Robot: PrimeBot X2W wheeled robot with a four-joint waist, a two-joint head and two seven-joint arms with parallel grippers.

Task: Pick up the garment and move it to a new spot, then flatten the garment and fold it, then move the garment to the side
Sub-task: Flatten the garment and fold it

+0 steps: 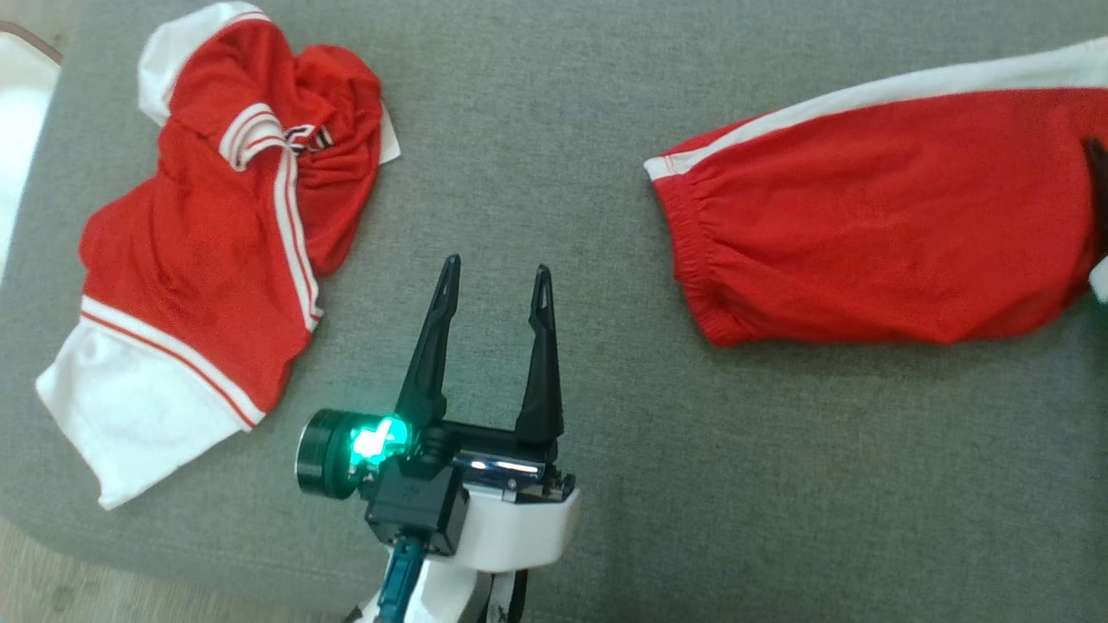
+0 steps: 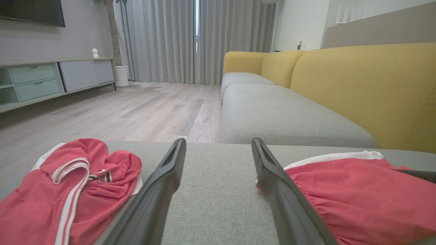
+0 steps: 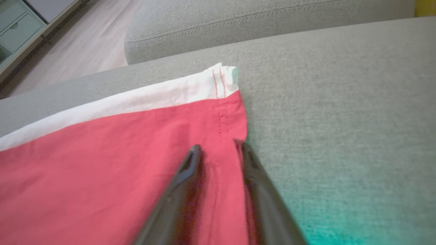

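Note:
A red garment [image 1: 866,216] with a white band and an elastic waist lies spread flat at the right of the grey seat cushion [image 1: 554,130]. My right gripper [image 3: 218,148] hovers over its hemmed corner [image 3: 224,88], fingers apart, red cloth showing between them; the view is blurred. One dark finger [image 1: 1098,177] of it shows at the right edge of the head view. My left gripper [image 1: 498,265] stands open and empty over bare cushion between the two garments. In the left wrist view the left gripper [image 2: 218,141] points across the cushion, with the flat garment [image 2: 357,190] to its right.
A second red and white garment [image 1: 216,242] lies crumpled at the cushion's left end, also in the left wrist view [image 2: 68,183]. The cushion's front edge drops to wooden floor [image 1: 52,588]. A yellow backrest [image 2: 357,88] and another seat [image 2: 289,119] lie beyond.

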